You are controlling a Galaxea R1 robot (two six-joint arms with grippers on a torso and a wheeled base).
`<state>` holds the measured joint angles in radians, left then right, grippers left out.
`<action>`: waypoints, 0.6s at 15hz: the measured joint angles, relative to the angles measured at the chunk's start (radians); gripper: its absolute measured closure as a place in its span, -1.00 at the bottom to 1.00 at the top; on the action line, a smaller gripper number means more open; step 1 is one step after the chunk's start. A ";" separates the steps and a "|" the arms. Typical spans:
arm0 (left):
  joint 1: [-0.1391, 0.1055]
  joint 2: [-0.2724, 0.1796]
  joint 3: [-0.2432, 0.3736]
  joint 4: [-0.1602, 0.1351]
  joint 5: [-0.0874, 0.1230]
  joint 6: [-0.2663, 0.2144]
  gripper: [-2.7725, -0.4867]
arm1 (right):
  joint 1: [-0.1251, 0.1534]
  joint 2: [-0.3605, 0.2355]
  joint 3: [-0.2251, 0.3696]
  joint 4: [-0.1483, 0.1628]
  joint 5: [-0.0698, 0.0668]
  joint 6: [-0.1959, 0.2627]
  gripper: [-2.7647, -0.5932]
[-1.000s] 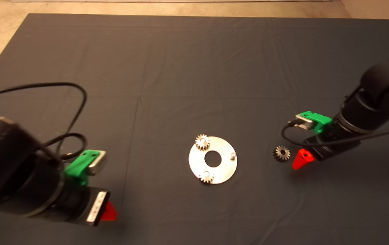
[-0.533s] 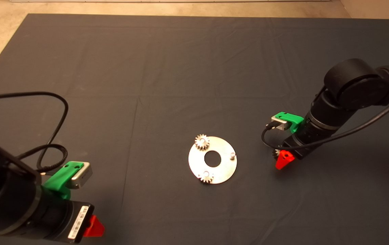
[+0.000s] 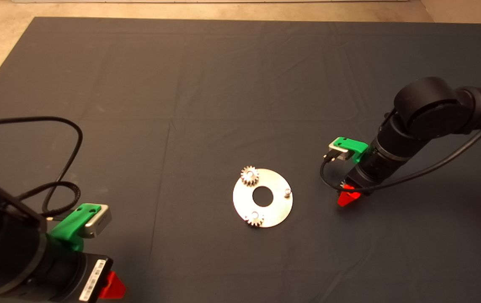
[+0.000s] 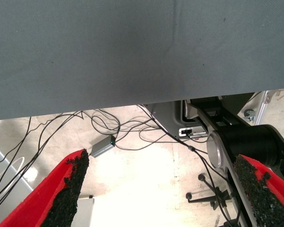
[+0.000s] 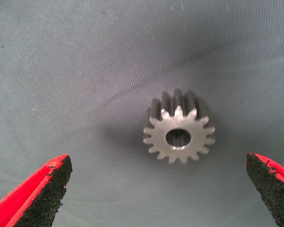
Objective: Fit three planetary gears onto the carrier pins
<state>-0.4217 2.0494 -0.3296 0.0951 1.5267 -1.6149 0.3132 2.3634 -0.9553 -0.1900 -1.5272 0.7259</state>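
While apart, right gripper (image 5: 156, 189) over gear (image 5: 179, 133)

Dark mat (image 3: 223, 84) on table above pale floor (image 4: 146, 189) (cables strewn there).

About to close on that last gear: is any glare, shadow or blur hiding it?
Right wrist view: dark gear sharp, evenly lit, soft shadow beside it on the mat. Head view: right gripper covers it; the disc shines brightly.
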 joint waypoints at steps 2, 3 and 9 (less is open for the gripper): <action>0.000 0.000 0.000 -0.003 0.000 0.004 -0.48 | 0.000 0.000 0.000 -0.014 0.000 -0.028 -0.97; 0.000 0.000 0.000 -0.007 0.000 0.005 -0.48 | 0.000 0.000 0.000 -0.023 0.000 -0.040 -0.97; 0.000 -0.074 0.000 -0.021 0.000 0.054 -0.48 | 0.000 0.005 0.000 -0.077 0.000 -0.072 -0.97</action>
<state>-0.4217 1.9749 -0.3294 0.0740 1.5264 -1.5606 0.3130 2.3683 -0.9549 -0.2670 -1.5272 0.6542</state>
